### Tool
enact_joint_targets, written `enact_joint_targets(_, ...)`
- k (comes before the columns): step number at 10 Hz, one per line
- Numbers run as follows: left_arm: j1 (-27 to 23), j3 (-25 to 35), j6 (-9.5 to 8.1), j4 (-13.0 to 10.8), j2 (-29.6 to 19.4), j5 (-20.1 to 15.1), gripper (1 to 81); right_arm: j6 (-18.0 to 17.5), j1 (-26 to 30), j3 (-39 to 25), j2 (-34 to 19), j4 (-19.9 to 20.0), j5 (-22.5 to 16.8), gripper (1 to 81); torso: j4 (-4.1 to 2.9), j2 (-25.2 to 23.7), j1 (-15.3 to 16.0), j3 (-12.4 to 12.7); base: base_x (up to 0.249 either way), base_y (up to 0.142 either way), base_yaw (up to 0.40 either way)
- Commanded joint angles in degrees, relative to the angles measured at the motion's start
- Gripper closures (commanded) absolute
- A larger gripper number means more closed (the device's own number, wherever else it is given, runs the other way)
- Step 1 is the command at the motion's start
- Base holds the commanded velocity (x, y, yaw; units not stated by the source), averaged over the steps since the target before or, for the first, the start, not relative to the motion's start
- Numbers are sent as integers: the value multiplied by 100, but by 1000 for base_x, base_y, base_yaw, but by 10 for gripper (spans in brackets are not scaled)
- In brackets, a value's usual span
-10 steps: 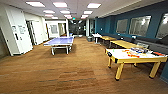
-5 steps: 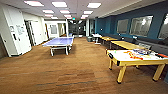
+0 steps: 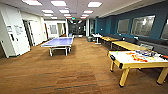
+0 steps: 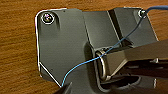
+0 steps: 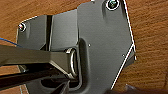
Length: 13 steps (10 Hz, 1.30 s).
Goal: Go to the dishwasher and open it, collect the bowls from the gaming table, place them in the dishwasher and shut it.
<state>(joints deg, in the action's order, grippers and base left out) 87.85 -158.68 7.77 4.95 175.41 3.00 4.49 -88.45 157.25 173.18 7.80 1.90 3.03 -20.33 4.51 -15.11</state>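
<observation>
Big room, brown wood floor (image 3: 75,75) | gaming table (image 3: 125,65) with colourful things on top, far from both grippers | jaws: cannot tell

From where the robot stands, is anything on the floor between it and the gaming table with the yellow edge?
Nothing visible. The gaming table stands ahead to the right, and the brown floor up to its near legs looks bare. The blue ping-pong table stands far off to the left.
</observation>
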Motion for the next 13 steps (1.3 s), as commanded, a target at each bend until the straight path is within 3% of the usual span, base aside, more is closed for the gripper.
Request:
enact_joint_targets(1,-289,-5,58,6,21,-291,10,8,306,7,9,11,-296,10,0,0,0,0,239,0,0)
enact_joint_targets(13,-289,-5,58,-3,3,-300,10,8,315,24,17,-7,-296,10,0,0,0,-2,239,0,0)
